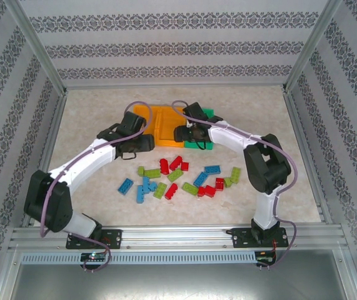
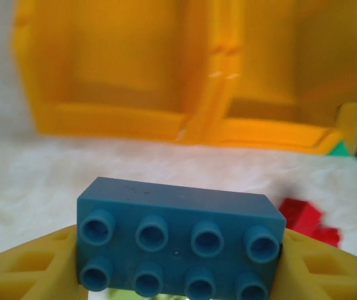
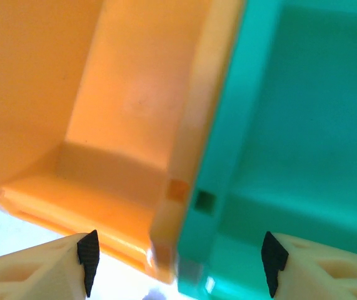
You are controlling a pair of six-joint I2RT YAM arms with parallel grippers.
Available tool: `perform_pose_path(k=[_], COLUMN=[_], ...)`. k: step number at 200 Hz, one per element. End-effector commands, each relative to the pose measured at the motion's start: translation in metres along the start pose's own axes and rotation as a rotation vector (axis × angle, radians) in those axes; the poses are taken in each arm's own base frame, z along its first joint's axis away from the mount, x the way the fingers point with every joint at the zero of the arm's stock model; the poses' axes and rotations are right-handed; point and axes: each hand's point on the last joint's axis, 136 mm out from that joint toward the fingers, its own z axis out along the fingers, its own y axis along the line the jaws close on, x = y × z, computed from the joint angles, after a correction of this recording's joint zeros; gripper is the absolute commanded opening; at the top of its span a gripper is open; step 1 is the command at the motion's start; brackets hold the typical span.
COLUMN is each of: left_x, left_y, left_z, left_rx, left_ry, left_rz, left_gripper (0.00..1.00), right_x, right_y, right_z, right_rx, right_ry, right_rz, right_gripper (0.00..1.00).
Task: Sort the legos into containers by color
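- Our left gripper is clenched on a blue brick. The yellow fingers press its two short ends, and the studs face the wrist camera.
- The brick hangs well above the table, in front of the near walls of the two orange bins. The left orange bin lies almost straight ahead and the middle orange bin is to its right.
- Our right gripper is released, with its jaws spread and nothing between them. It hovers over the wall that joins the middle orange bin to the green bin.
- The other loose legos, red, blue and lime green, lie scattered on the table nearer the bases.
- We judge the step in hand to be carrying the blue brick into an orange bin. The left one keeps our arms apart.
- To do it well, we should lift first so the brick clears the front wall. Then we go forward until it sits over the middle of the floor.
- We should open low inside the bin, so the brick cannot bounce out.
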Motion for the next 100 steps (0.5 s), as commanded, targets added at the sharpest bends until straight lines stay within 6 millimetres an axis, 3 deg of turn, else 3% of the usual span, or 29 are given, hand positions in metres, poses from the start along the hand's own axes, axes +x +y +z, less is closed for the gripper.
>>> perform_pose_path(k=[1, 29, 65, 100], left_x=[-0.027, -0.04, -0.045, -0.047], left_y=[-0.054, -0.11, -0.168, -0.196], left_z=[0.005, 0.026, 0.062, 0.095], left_rx=[0.14, 0.234, 0.339, 0.364], left_ry=[-0.049, -0.023, 0.033, 0.095], left_rz=[0.101, 0.202, 0.258, 0.256], left_gripper=[0.41, 0.4, 0.39, 0.4], right_x=[-0.025, -0.026, -0.001, 0.026], right_y=[-0.013, -0.057, -0.121, -0.143], right_z=[-0.043, -0.074, -0.098, -0.109], right_rx=[-0.019, 0.03, 0.102, 0.139], right_ry=[-0.123, -0.18, -0.192, -0.162], right_rz=[0.073, 0.177, 0.308, 0.323], right_gripper=[0.74, 0.76, 0.76, 0.76])
